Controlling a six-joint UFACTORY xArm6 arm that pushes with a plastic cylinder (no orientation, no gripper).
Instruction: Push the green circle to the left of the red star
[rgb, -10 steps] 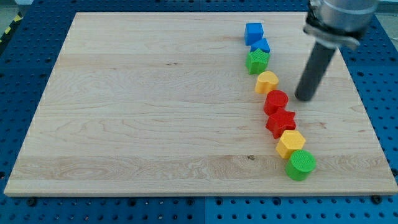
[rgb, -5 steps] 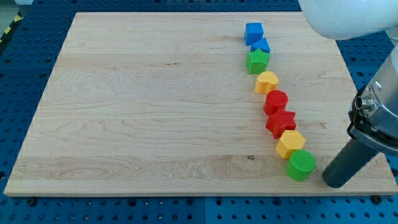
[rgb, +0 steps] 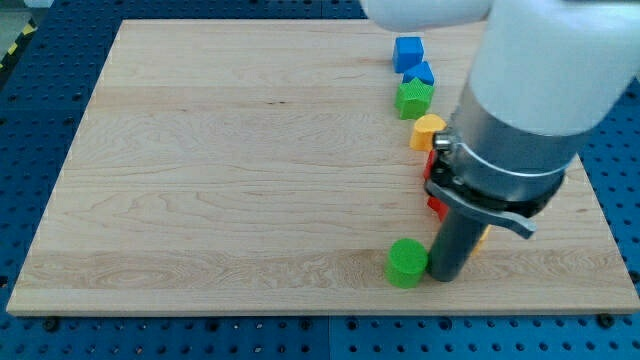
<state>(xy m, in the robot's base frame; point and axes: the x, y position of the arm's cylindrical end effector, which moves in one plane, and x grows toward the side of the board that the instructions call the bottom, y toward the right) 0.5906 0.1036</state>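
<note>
The green circle (rgb: 405, 262) lies near the board's bottom edge, right of centre. My tip (rgb: 444, 276) sits right against its right side. The arm's body hides most of the red star (rgb: 436, 207); only a sliver of red shows at the arm's left edge, up and to the right of the green circle. A red block above the star is also mostly hidden, as is the yellow block below it, of which an orange sliver (rgb: 482, 236) shows.
A line of blocks runs up the view's right: a yellow block (rgb: 427, 130), a green block (rgb: 413, 98), a small blue block (rgb: 420, 72) and a blue cube (rgb: 407, 51). The wooden board (rgb: 220, 170) lies on a blue pegboard.
My tip swept from the right of the block line down to the bottom right, then left. The green circle slid about 80 px left along the bottom edge.
</note>
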